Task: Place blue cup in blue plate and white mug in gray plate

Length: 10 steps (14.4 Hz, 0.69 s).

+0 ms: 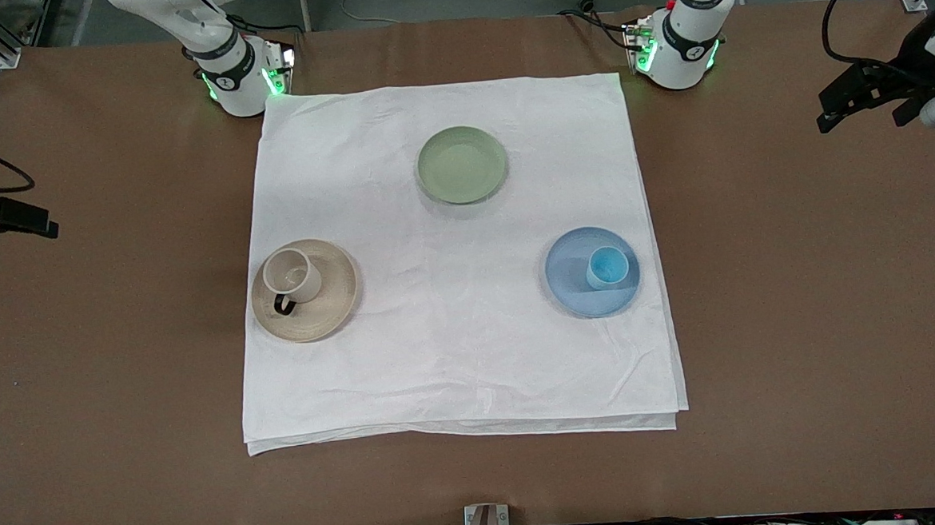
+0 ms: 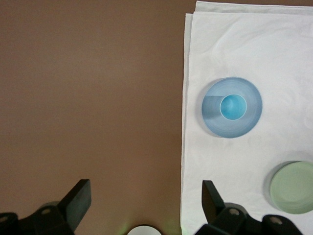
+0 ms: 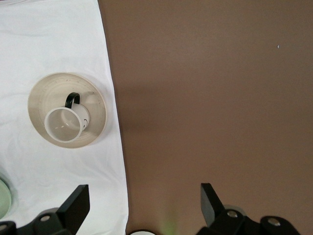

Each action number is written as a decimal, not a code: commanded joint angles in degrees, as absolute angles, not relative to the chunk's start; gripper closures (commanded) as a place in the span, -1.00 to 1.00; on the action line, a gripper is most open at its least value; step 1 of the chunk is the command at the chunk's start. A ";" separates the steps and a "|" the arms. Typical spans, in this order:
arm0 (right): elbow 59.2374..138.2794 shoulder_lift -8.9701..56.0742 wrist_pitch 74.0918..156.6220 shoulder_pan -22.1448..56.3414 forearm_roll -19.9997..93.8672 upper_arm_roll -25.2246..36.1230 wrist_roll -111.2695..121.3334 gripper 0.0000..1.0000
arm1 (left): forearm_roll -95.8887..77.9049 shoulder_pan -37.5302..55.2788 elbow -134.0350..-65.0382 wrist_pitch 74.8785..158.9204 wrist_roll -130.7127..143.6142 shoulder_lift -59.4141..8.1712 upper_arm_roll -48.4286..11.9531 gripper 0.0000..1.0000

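The blue cup point(image 1: 608, 267) stands upright in the blue plate point(image 1: 569, 285) on the white cloth, toward the left arm's end; both show in the left wrist view, cup point(image 2: 233, 106) and plate point(image 2: 215, 117). The white mug point(image 1: 290, 273) with its dark handle stands in the gray plate point(image 1: 329, 302), toward the right arm's end; both show in the right wrist view, mug point(image 3: 63, 126) and plate point(image 3: 46, 95). My left gripper point(image 1: 832, 111) point(image 2: 145, 188) is open and empty over bare table off the cloth. My right gripper point(image 1: 33, 221) point(image 3: 143, 192) is open and empty over bare table off the cloth at the right arm's end.
A pale green plate point(image 1: 462, 164) sits on the white cloth point(image 1: 456, 351), farther from the front camera than the other plates. Brown table point(image 1: 798, 317) surrounds the cloth. The arm bases point(image 1: 238, 74) stand at the table's top edge.
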<state>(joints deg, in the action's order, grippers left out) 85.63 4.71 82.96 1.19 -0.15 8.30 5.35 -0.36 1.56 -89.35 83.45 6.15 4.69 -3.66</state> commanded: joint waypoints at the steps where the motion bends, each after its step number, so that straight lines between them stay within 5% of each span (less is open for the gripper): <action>1: 97.28 -6.04 86.14 -1.05 -0.09 4.93 4.83 -1.00 | -0.79 1.41 -91.66 83.32 6.50 6.94 -4.13 -1.00; 10: 97.82 -11.34 82.27 -2.11 -1.23 1.93 4.40 -1.00 | 0.97 1.05 -90.09 83.32 5.36 5.98 -5.54 -1.00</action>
<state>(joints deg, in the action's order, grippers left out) 95.93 -9.44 82.41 -0.26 -0.27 3.87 5.06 0.07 1.31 -90.66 83.45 6.02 5.59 -5.57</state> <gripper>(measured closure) 0.000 0.000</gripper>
